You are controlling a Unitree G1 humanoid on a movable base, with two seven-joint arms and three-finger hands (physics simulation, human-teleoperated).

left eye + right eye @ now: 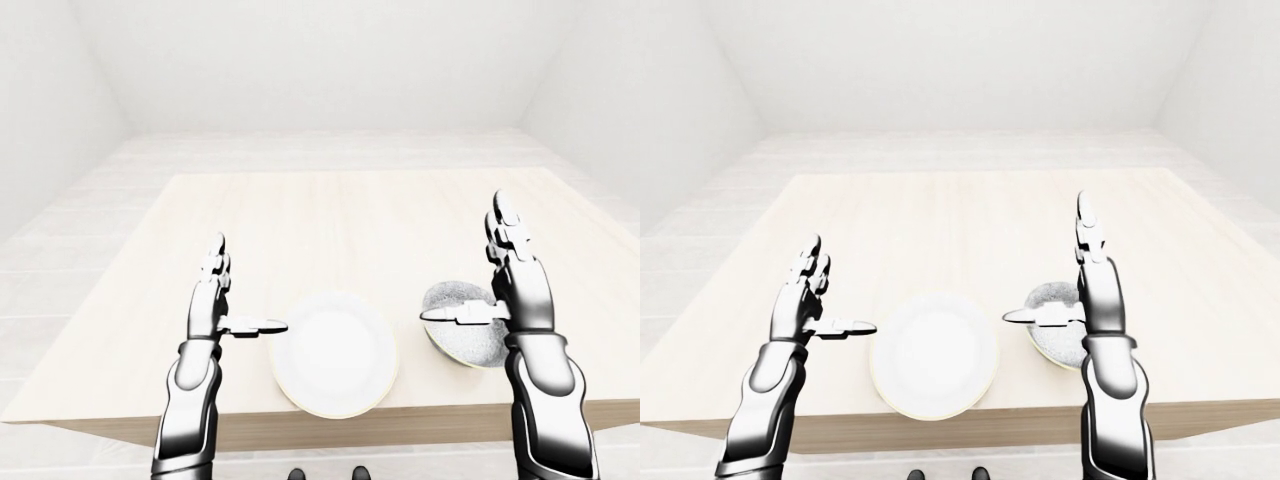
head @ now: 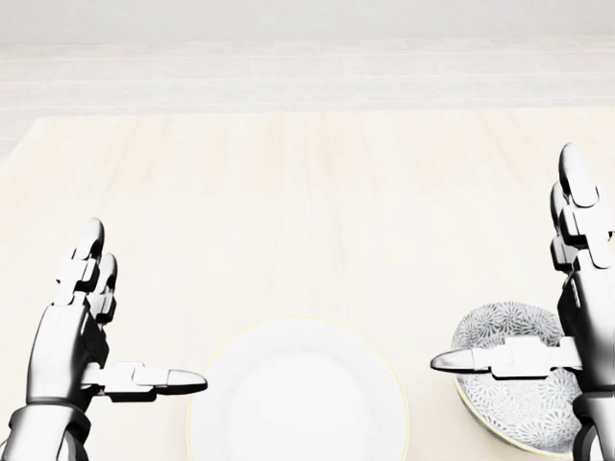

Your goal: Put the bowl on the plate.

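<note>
both hands released: left hand (image 1: pixel 210 300) beside the plate (image 1: pixel 334 354) at the desk's (image 1: pixel 330 220) near edge, right hand (image 1: pixel 515 280) over the bowl (image 1: pixel 462 325), just right of the plate.

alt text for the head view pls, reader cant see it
Two open robot hands hover over a pale wooden table: the left hand beside an empty white plate, the right hand above a patterned grey bowl. The bowl sits on the table right of the plate, apart from it, at the view's bottom edge.
</note>
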